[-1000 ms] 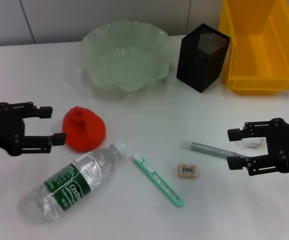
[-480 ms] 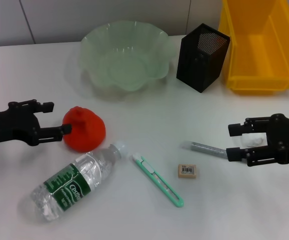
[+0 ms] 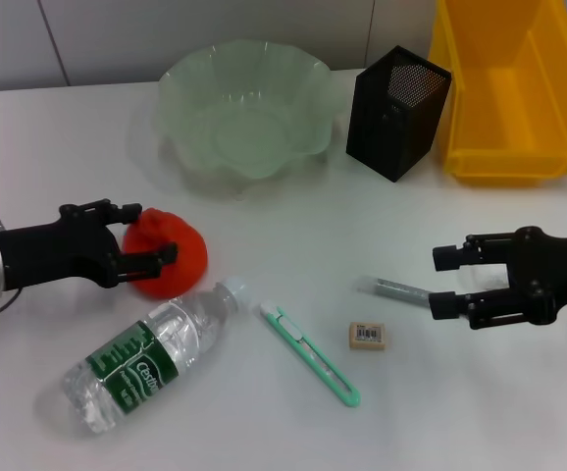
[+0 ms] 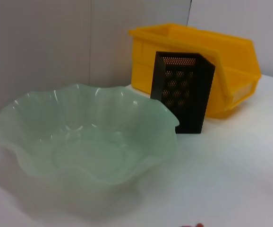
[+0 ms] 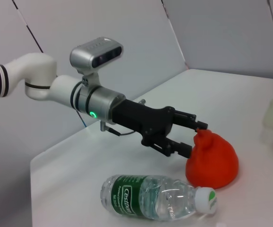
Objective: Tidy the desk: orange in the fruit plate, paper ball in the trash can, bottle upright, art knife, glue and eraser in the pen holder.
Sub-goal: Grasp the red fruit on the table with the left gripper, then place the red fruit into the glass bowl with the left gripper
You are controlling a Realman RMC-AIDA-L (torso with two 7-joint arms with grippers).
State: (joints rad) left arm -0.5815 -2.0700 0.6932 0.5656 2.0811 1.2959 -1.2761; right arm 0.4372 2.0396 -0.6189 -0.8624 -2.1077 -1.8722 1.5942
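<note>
My left end effector (image 3: 151, 237) is spread around the orange (image 3: 171, 257), beside the bottle (image 3: 146, 359). It looks soft and light; I'd pinch its middle gently. My right end effector (image 3: 442, 282) hangs unclenched.

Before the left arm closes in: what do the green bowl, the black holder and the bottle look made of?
Bowl: seemingly frosted translucent plastic or glass, going by its wavy rim and soft sheen. Holder: black perforated mesh, probably metal, holes visible through the walls. Bottle: clear thin plastic with a green label and white cap.
</note>
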